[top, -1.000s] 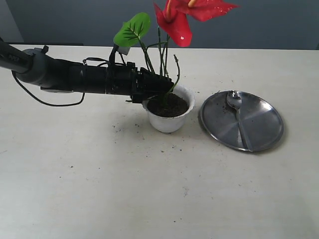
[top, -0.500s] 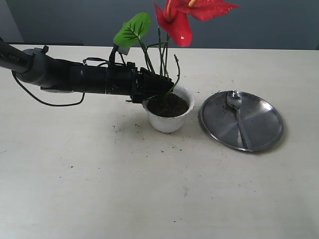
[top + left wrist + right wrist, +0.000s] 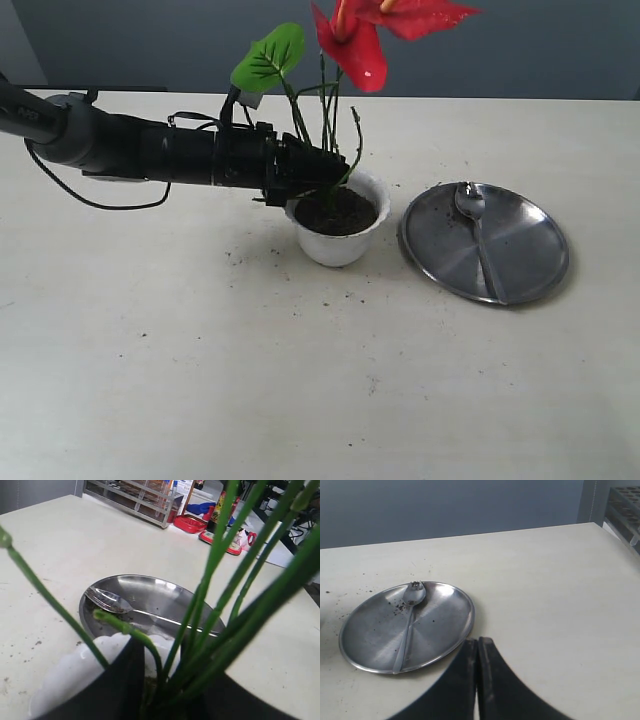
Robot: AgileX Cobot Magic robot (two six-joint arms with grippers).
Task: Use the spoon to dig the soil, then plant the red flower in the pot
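The red flower (image 3: 352, 42) stands upright with its green stems (image 3: 216, 575) going down into the soil (image 3: 340, 211) of the white pot (image 3: 335, 250). My left gripper (image 3: 333, 172) reaches in from the left, over the pot's far left rim. It is shut on the bundle of stems just above the soil, as the left wrist view shows (image 3: 169, 694). The spoon (image 3: 478, 232) lies on the round steel plate (image 3: 520, 260) to the right of the pot, bowl toward the far side. My right gripper (image 3: 478, 642) is shut and empty, near the plate's edge (image 3: 451, 645); the exterior view does not show it.
Crumbs of soil are scattered on the table around the pot (image 3: 262, 262) and on the plate (image 3: 395, 606). A metal rack and red items (image 3: 150, 502) stand beyond the table's far edge in the left wrist view.
The left arm and the flower's green leaf have shifted very slightly upward. The pot, plate and spoon have not moved.
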